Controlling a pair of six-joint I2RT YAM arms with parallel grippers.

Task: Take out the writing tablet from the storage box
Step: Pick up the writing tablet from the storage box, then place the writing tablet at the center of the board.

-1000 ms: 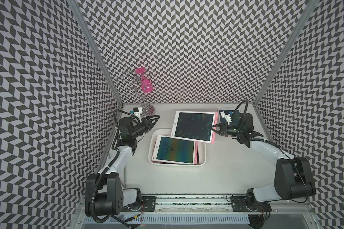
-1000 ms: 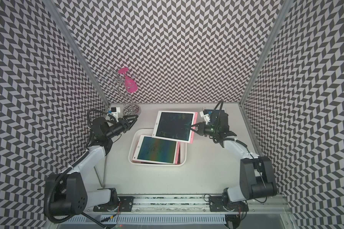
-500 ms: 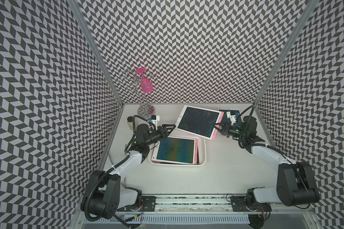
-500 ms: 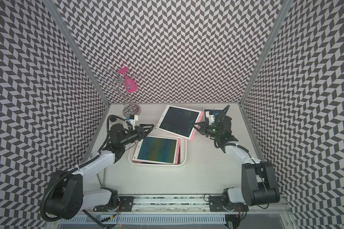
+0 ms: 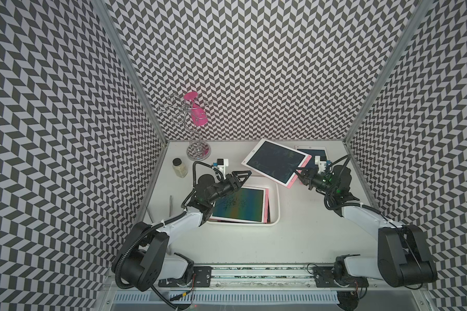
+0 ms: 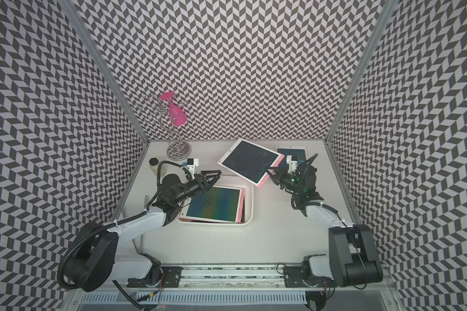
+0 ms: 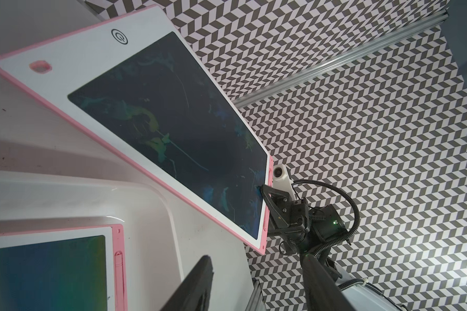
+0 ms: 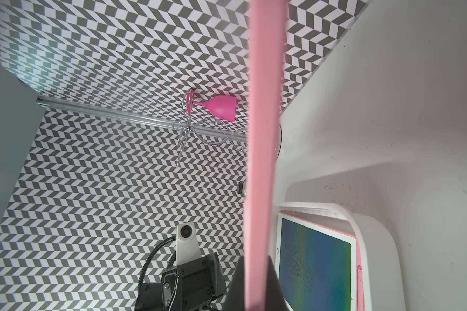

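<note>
A: Where is the right pincer [image 5: 298, 172]?

B: It is clamped on a short pink edge of the writing tablet [image 5: 275, 161]. In the right wrist view that edge runs straight out from between the fingers.

A: And where is the tablet?

B: It is out of the storage box [image 5: 277, 199], at about 1 o'clock from it, with its screen up. It is tilted, with the gripped end raised. In both top views its near pink corner sits just beside the box's far right corner. I cannot tell whether its far end touches the desk [image 5: 308, 229].

A: What about the left pincer [image 5: 243, 179]?

B: Its fingers are apart with nothing between them. It is over about the middle of the box's far edge, above the second tablet [image 5: 237, 204].

A: What is in the box?

B: The second tablet lies flat on top with a rainbow screen. More pink edges show beneath it along the right wall. A narrow gap runs between those edges and the rim.

A: What else is nearby?

B: A third tablet [image 5: 314, 153] lies flat at 1 o'clock against the back wall, partly covered by the lifted one. The right wrist is just in front of it. A jar [image 5: 179, 168] stands at 10 o'clock. At 11 o'clock is a wire stand [image 5: 198, 153] with a pink goblet [image 5: 197, 115] hanging on it.

A: Where is there open room?

B: Bare desk runs from 3 round to 6 o'clock of the box, up to the front rail. At 9 o'clock only a narrow strip lies between the box and the side wall, and the left arm crosses it.
</note>
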